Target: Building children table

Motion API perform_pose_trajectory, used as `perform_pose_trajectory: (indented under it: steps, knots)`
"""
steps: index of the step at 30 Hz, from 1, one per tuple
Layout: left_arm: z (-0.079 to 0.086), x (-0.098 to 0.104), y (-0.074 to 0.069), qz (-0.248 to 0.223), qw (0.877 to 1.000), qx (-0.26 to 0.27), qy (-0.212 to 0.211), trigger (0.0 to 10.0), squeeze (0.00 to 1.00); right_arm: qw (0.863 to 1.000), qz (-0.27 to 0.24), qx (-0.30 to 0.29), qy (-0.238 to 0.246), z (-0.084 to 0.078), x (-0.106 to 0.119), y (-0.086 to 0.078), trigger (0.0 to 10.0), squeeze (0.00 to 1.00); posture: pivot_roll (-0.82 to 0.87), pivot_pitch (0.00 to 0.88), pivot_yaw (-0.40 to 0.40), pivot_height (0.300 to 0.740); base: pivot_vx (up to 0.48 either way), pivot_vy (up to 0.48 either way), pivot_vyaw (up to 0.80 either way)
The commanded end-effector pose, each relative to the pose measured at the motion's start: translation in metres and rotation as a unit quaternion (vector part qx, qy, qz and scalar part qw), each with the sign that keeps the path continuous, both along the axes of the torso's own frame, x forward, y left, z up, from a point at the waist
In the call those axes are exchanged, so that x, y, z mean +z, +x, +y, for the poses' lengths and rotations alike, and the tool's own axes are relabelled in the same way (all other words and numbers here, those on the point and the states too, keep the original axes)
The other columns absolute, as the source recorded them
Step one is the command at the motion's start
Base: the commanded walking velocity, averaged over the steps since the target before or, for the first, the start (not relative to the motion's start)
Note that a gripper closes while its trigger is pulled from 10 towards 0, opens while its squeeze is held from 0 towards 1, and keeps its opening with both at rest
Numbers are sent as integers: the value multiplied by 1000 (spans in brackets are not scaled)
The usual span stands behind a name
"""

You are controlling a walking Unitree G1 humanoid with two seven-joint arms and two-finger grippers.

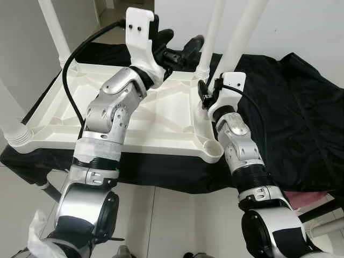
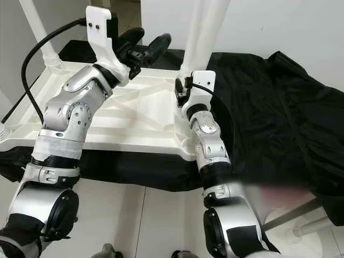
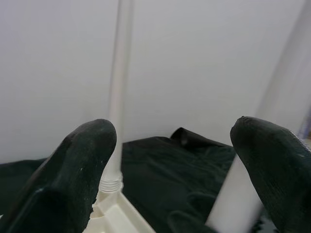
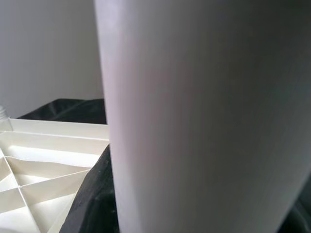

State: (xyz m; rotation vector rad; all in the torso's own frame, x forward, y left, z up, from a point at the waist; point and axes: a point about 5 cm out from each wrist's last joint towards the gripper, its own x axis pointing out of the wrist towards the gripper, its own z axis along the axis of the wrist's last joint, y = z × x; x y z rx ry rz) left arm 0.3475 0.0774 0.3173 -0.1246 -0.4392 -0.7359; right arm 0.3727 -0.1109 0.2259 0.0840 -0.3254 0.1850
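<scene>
A white plastic table top [image 1: 161, 121] lies upside down on a black cloth [image 1: 301, 107]. White legs stand in its far-left corner [image 1: 54, 27], its near-left corner [image 1: 15, 129] and its far-right corner [image 1: 212, 32]. The near-right socket [image 1: 213, 151] holds no leg. My right gripper [image 1: 205, 90] is by the far-right corner, shut on a loose leg [image 1: 246, 27] that stands upright; the leg [image 4: 204, 116] is very close in the right wrist view, hiding the fingers. My left gripper [image 1: 180, 45] hovers open over the far edge, nothing between its fingers [image 3: 73, 179].
The cloth covers a low support and spreads far to the right. White walls stand close behind. Pale tiled floor [image 1: 177, 220] lies in front, and something pink [image 1: 306, 198] shows under the cloth at the lower right.
</scene>
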Motion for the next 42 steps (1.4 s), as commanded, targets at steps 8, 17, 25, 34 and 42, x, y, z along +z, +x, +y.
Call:
perform_pose_trajectory:
  steps: [8,17,25,34,42]
  knots:
    - [27,-29,-1,28,996,84,4,10000,0,1000,-21,14,3,-9,-8,-13,10000,0,27,36,-60,740,0,0,0]
    - [46,-63,-9,52,991,118,30,10000,0,1000,-8,-3,-23,-24,-27,-23,10000,0,37,11,-51,740,0,0,0]
    - [59,-94,-17,69,982,162,65,10000,0,999,-16,13,-34,-23,-36,-33,10000,0,47,25,-56,740,0,0,0]
    - [59,-106,-28,83,983,151,65,10000,0,999,-24,23,-40,-20,-32,-34,10000,0,45,56,-52,740,0,0,0]
    - [71,-128,-28,127,970,203,48,10000,0,999,-22,9,-44,-25,-36,-38,10000,0,43,80,-47,740,0,0,0]
